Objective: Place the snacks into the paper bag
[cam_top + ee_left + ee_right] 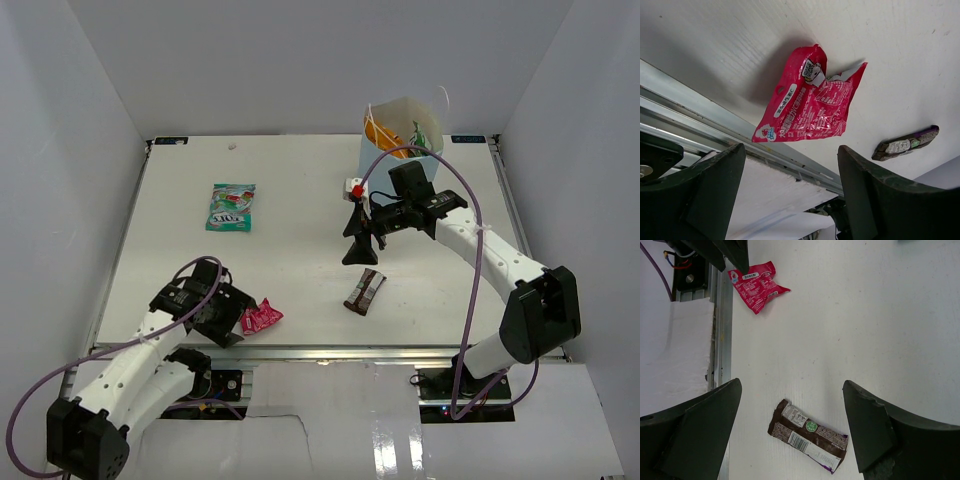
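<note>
I see left pincer (790,167) wide, empty, beside pink packet (807,100) on bench (300,180) | right pincer (790,390) wide, empty, near bar (810,435) | bag (400,160) seemingly holds packs (380,133)

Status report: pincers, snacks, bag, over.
Both open, empty: left pincer facing pink packet, right pincer facing brown bar. Teal pouch also out; paper bag upright, partly filled. Nothing blocking either.
</note>
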Tool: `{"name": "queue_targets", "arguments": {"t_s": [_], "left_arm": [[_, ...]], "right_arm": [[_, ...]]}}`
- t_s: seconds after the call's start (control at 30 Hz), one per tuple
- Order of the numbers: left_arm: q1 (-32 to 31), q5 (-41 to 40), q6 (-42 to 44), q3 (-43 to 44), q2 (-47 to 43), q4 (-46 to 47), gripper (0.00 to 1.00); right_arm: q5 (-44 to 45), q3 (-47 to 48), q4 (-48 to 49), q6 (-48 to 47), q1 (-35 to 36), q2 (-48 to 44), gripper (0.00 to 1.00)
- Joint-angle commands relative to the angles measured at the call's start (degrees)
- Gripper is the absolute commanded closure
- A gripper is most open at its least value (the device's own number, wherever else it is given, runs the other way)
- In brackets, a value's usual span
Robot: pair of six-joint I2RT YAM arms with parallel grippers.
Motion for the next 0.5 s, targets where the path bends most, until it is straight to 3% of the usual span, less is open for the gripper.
{"name": "queue_targets", "arguments": {"t_s": [0.0, 0.37, 0.47], "left_arm": [[0.0, 1.5, -5.5, -1.4, 0.6, 2.1, 0.16], [0.0, 2.0, -2.3, -4.7, 7.5, 11.7, 0.20], [0.0, 1.5, -1.7, -5.1, 8.1, 14.1, 0.26]], "right_arm": [[-1.2, -0.5, 1.5, 0.6, 0.4, 0.3, 0.12], [-1.4, -1.1, 1.2, 0.2, 0.4, -0.2, 0.13], [-1.3, -0.7, 1.1, 0.2, 0.4, -0.2, 0.13]]}}
